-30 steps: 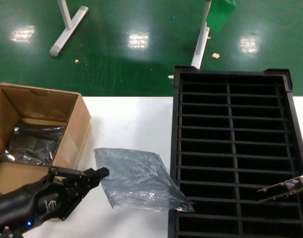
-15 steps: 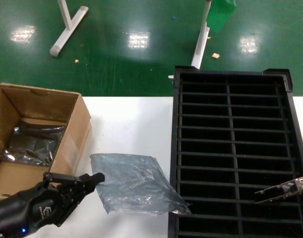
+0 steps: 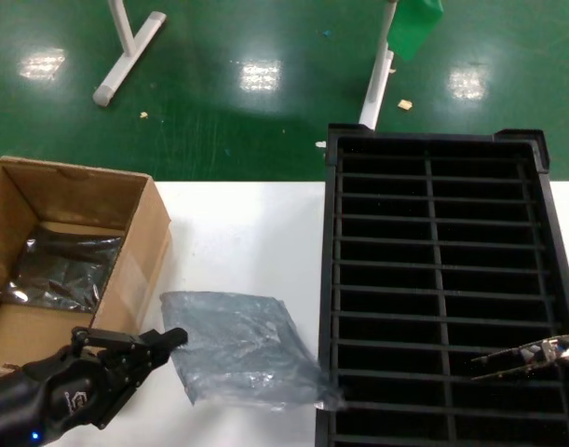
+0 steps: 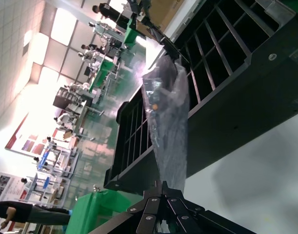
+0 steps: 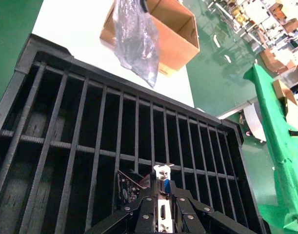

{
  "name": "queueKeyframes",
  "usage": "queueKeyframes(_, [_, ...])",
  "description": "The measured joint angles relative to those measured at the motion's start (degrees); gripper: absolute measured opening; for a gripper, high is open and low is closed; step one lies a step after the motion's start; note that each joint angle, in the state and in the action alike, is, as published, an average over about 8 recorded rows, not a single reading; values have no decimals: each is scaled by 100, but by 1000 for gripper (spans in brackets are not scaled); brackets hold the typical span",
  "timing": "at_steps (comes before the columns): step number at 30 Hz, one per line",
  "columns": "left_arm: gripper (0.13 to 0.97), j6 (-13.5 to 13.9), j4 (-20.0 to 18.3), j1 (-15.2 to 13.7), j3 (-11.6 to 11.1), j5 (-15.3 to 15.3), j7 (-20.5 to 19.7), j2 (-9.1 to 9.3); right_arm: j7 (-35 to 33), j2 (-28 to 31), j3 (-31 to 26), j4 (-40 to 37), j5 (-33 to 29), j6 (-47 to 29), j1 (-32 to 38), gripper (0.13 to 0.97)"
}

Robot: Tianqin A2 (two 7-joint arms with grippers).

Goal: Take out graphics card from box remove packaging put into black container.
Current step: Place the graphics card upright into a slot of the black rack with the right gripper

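Observation:
My left gripper [image 3: 172, 337] at the table's near left is shut on one edge of the packaging [image 3: 237, 349], a crinkly grey bag lying between the box [image 3: 140, 242] and the black container [image 3: 433, 279]. In the left wrist view its closed fingertips [image 4: 163, 184] pinch the bag [image 4: 168, 112], which stretches away toward the tray [image 4: 236, 97]. The graphics card [image 3: 526, 356] hangs over the tray's near right slots. My right gripper [image 5: 162, 186] is shut on its silver bracket [image 5: 162, 207], and the circuit board [image 5: 125, 187] shows beside the jaws, above the slots [image 5: 90, 161].
Another silvery bag [image 3: 60, 270] lies inside the open brown box. The white table [image 3: 247, 233] ends at a green floor with white stand legs [image 3: 126, 56] behind. The tray's near left corner touches the held bag's tail [image 3: 326, 400].
My left gripper has drawn back toward the near left, dragging the bag with it. The card at the right has shifted slightly left and lower over the tray.

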Motion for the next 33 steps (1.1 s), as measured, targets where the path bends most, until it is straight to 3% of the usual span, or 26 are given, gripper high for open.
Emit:
queueKeyframes(13, [142, 49, 153, -70, 34, -1, 57, 36, 164, 220, -363, 0, -141, 150, 95, 178])
queueKeyframes(33, [142, 131, 416, -142, 46, -26, 180, 76, 775, 867, -995, 0, -272, 346, 779, 177])
